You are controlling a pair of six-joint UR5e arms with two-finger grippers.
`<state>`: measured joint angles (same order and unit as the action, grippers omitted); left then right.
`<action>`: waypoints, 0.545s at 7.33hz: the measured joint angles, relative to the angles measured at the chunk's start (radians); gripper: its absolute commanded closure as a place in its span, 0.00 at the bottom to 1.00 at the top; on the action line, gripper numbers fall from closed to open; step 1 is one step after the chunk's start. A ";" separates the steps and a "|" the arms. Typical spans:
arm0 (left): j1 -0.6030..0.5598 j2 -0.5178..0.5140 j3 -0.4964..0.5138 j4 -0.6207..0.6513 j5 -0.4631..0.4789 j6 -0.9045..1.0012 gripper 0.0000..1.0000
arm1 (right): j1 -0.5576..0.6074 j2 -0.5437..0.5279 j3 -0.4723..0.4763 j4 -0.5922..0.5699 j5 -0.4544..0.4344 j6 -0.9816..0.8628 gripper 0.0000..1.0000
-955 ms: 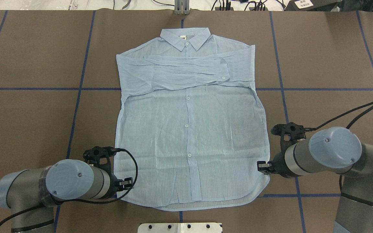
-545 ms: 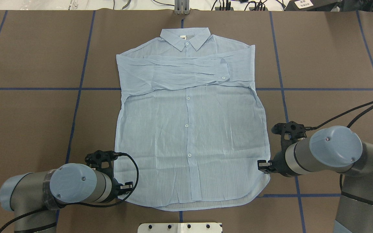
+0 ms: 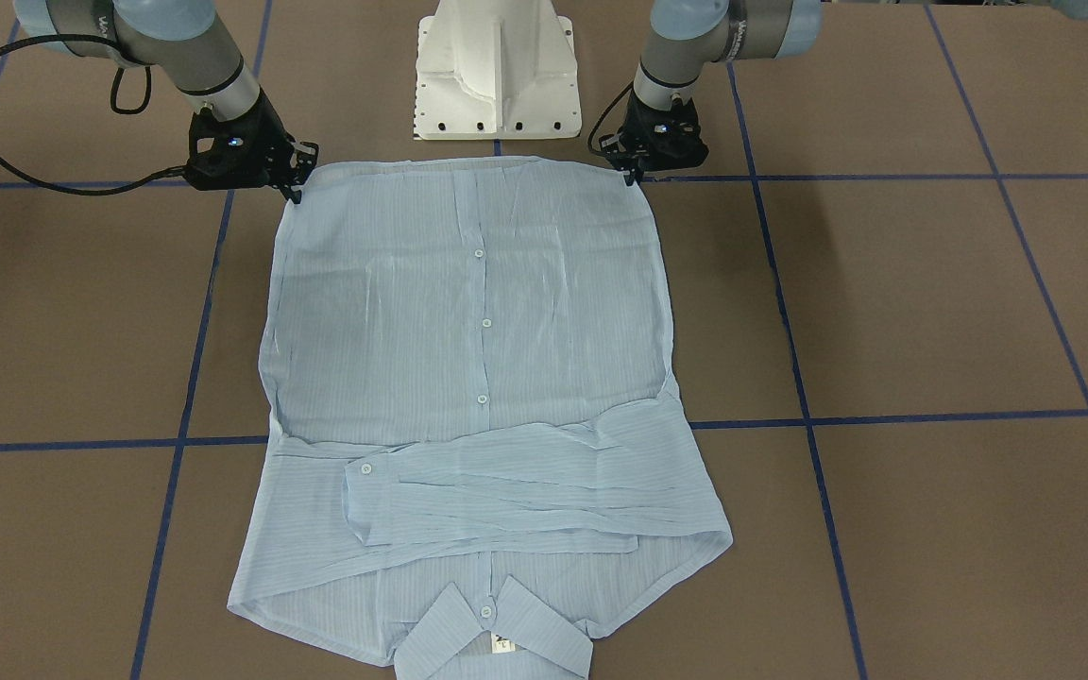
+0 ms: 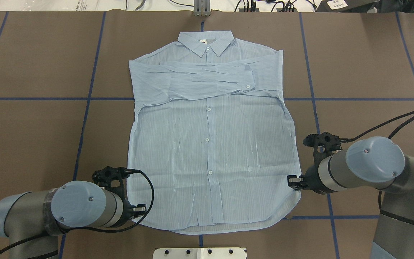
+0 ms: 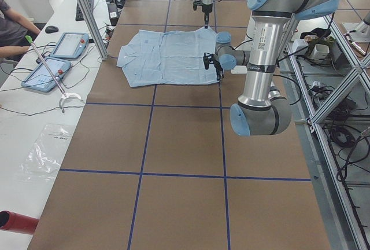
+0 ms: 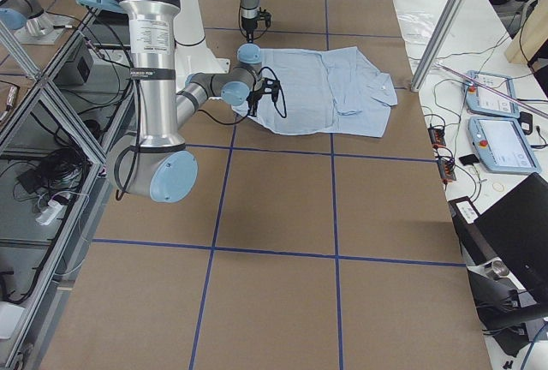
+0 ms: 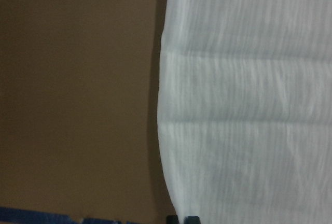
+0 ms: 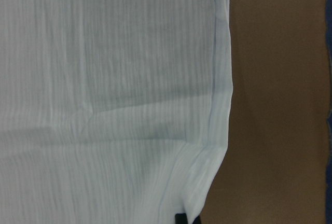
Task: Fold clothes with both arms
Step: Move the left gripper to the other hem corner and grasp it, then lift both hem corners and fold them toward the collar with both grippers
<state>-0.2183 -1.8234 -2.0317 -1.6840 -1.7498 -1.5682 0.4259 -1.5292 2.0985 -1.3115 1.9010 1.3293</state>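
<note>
One brown table (image 4: 31,126) crossed by blue tape lines carries the scene, with a white pedestal base (image 3: 495,76) at its robot edge. Out from that base the light blue striped shirt (image 4: 210,151) lies flat and buttoned, front up. Its hem lies just in front of the base and its collar (image 4: 206,41) at the end farthest from the base. One sleeve (image 4: 207,81) is folded across the chest, beyond the body panel as seen from the base.

To one side of the base the left arm (image 4: 77,207) lies low, its wrist pointing toward the hem corner. To the other side the right arm (image 4: 372,163) does the same, slightly farther out from the base. Lettering runs along the arm tubes but is too small to read.

The left gripper (image 4: 139,209) has its tip at the shirt's side edge by the hem corner. The right gripper (image 4: 293,181) meets the opposite edge. The right jaws are shut and the left jaws are nearly shut, though whether they are moving cannot be told; each wrist view shows dark fingertips at the fabric's border.

The white neck label (image 3: 503,645) sits inside the collar, its print illegible.
</note>
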 measured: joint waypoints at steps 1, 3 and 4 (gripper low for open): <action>0.000 -0.004 -0.014 0.016 -0.001 0.000 1.00 | 0.004 0.000 0.000 0.000 0.001 -0.001 1.00; -0.005 -0.002 -0.041 0.025 -0.002 0.001 1.00 | 0.014 0.002 0.003 0.000 0.003 -0.002 1.00; -0.016 0.003 -0.064 0.026 -0.002 0.002 1.00 | 0.031 0.006 0.008 0.000 0.006 -0.004 1.00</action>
<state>-0.2343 -1.8207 -2.0955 -1.6576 -1.7521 -1.5660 0.4574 -1.5236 2.1061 -1.3115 1.9068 1.3258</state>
